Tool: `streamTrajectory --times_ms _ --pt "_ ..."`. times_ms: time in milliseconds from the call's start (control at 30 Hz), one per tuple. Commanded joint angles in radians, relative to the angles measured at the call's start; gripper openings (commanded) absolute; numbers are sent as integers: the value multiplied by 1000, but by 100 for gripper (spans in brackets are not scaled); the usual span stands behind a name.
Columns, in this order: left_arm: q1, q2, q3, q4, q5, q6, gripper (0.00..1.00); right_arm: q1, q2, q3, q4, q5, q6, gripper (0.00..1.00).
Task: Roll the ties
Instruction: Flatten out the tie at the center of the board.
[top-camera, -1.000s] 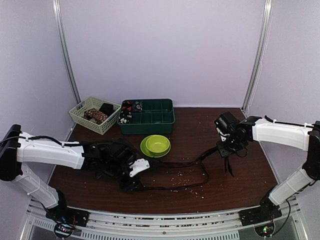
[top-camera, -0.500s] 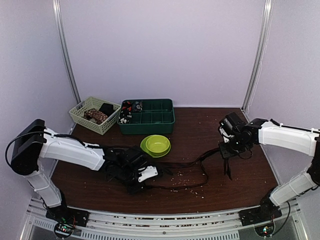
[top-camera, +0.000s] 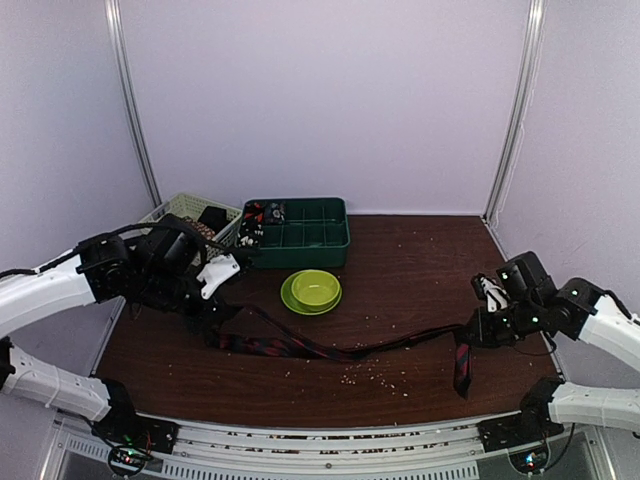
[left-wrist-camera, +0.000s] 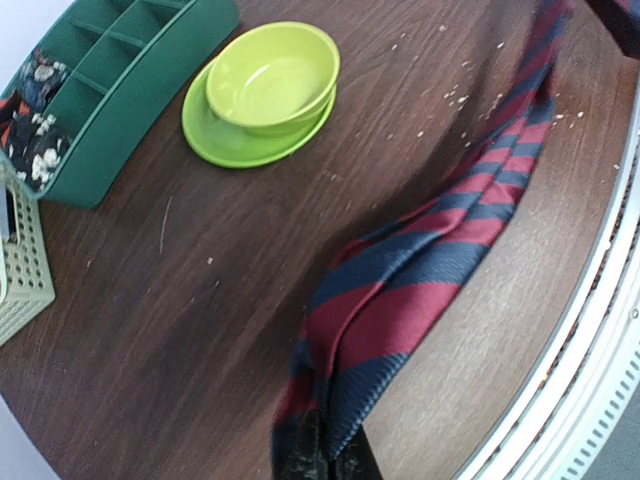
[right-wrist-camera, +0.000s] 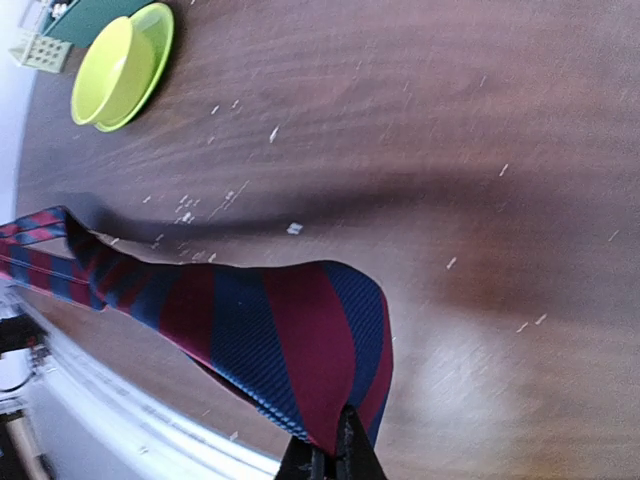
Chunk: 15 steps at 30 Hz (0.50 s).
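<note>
A red and navy striped tie (top-camera: 330, 350) is stretched above the table between both grippers. My left gripper (top-camera: 212, 318) at the left is shut on its wide end, and the wide end shows in the left wrist view (left-wrist-camera: 400, 290) running away to the upper right. My right gripper (top-camera: 478, 328) at the right is shut on the other end, whose tail (top-camera: 461, 368) hangs down. In the right wrist view the tie (right-wrist-camera: 290, 340) folds over the jaws and trails off left.
A lime-green bowl on a plate (top-camera: 311, 291) stands behind the tie's middle. A dark green divided tray (top-camera: 318, 240) and a pale basket (top-camera: 160, 215) with rolled fabric stand at the back left. Crumbs (top-camera: 370, 370) dot the wood. The table's front rail (top-camera: 320, 440) is close.
Both arms have pulled apart and up. The left gripper moved left and back, the right one right and nearer. The tie went from lying looped on the table to stretched out.
</note>
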Motion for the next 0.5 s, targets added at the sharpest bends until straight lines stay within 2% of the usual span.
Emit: streamTrajectory --times_ms 0,133,233,367,467 --pt "90 48 66 -177 6 75 0 -49 -64 -47 -17 -258 126 0" --pt "177 180 92 -220 80 205 0 -124 16 -73 9 -308 89 0" --pt "211 322 88 -240 125 300 0 -186 142 -138 112 -411 75 0" --pt "224 534 122 -248 139 335 0 -292 294 -183 210 -505 49 0" --pt "231 626 145 -224 153 360 0 -327 375 -168 290 -558 57 2"
